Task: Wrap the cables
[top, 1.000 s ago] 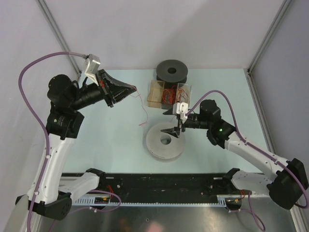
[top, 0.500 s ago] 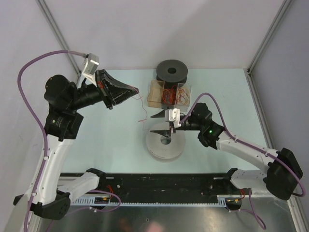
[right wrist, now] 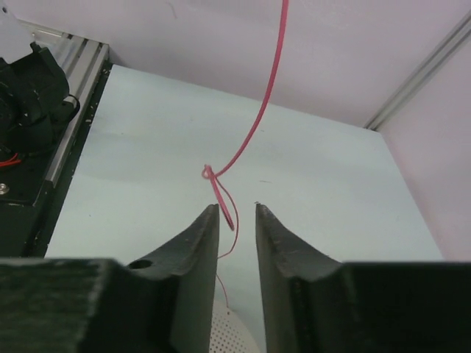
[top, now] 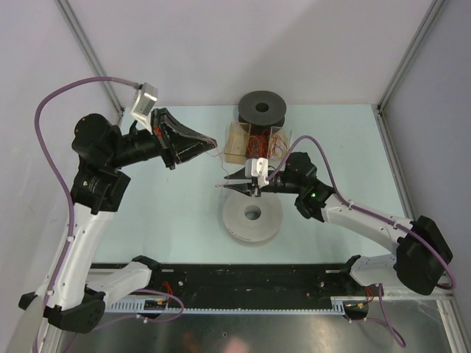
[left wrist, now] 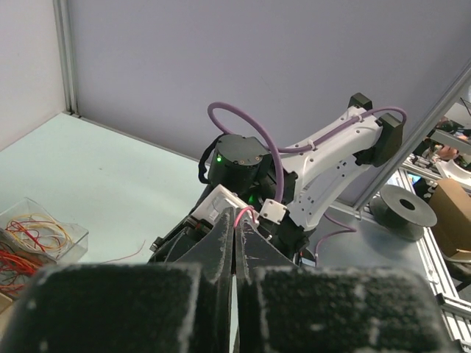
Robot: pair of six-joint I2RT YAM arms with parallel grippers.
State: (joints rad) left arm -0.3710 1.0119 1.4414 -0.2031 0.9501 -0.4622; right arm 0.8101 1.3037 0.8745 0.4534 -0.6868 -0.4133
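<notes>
The cable (top: pixel 219 159) is a thin pink wire. It hangs from my left gripper (top: pixel 213 141), which is raised above the table at the back left and is shut on the cable's upper end. In the left wrist view a small pink loop of cable (left wrist: pixel 249 213) sticks out of the closed gripper (left wrist: pixel 237 224). My right gripper (top: pixel 229 182) is open at the cable's lower part. In the right wrist view the knotted, looped end of the cable (right wrist: pixel 221 193) hangs just beyond the open gripper (right wrist: pixel 237 209), close to the left fingertip, with no visible contact.
A pale grey spool (top: pixel 252 215) lies flat just below the right gripper; its perforated edge (right wrist: pixel 235 331) shows in the right wrist view. A clear box (top: pixel 239 142) of red and orange wires and a black spool (top: pixel 261 109) stand behind. The black rail (top: pixel 243 283) runs along the near edge.
My right gripper has moved left and away from the grey spool's hole to the hanging cable's lower end. My left gripper has shifted slightly right, still holding the cable.
</notes>
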